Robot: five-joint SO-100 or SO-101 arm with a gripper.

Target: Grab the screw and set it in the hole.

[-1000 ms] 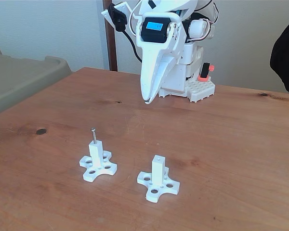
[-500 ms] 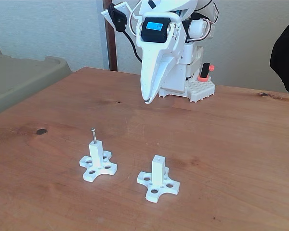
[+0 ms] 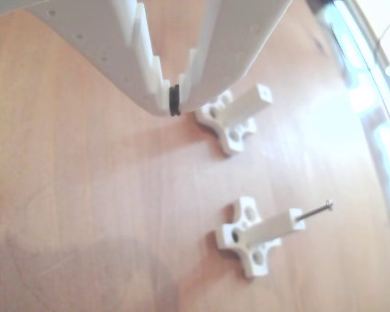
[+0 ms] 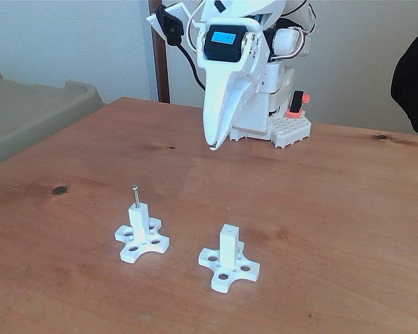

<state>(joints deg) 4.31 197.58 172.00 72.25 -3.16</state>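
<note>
Fixed view, scanning from the left: your screw (image 4: 135, 195), a thin silvery shank under a darker round head, is standing upright in the left white post (image 4: 141, 233). Right of it, the second post (image 4: 228, 256) is showing its small empty hole (image 4: 228, 227). Your gripper (image 4: 212, 145) is hanging above the table (image 4: 334, 202) behind them, jaws together, gripping nothing.

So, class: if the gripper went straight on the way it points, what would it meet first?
Probably bare table. The gripper points down, shut, behind both posts; the screw stands nearer the camera. Depth is uncertain.
</note>
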